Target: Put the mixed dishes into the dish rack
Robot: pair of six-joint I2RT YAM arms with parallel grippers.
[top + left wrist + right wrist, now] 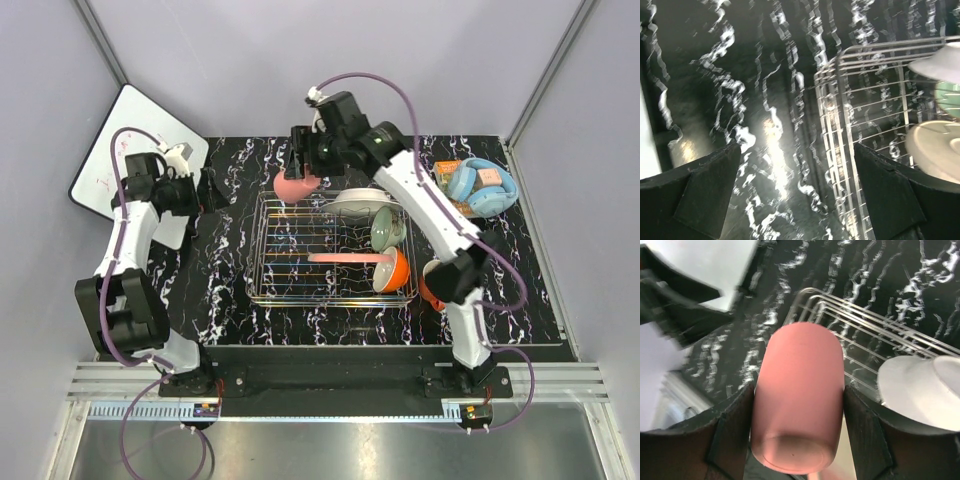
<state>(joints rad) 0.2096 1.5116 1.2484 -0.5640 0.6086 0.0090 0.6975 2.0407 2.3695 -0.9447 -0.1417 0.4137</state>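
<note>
Two tools are in view. The right tool [797, 440] is clamped on the small pink cup [797, 395], one finger against each side of the cup wall, with the base of the cup facing the wrist camera. In the top view the cup [296, 185] hangs at the far edge of the dish rack [290, 272], towards its left corner; whether it touches the wires cannot be told.

The left tool [797, 195] has its fingers [705, 195] set wide apart with nothing between them. It is positioned over the black marbled tabletop [225, 290], just left of the rack, near the white board [120, 130].

Rack contents, right half, from far to near:
- white plate [360, 200], at the far edge
- mint-green bowl [385, 232], just beside the white plate
- pink plate [345, 258], seen edge-on, crossing the middle of the rack
- orange bowl [393, 272], cream inside, at the right end of the pink plate

The left half of the rack holds only its wires and tines, apart from the left end of the pink plate.

The orange mug [432, 288] stands on the tabletop just outside the right wall of the rack, partly hidden by the right arm. The light-blue headphones [480, 185] lie at the far right of the tabletop, well apart from the rack
</note>
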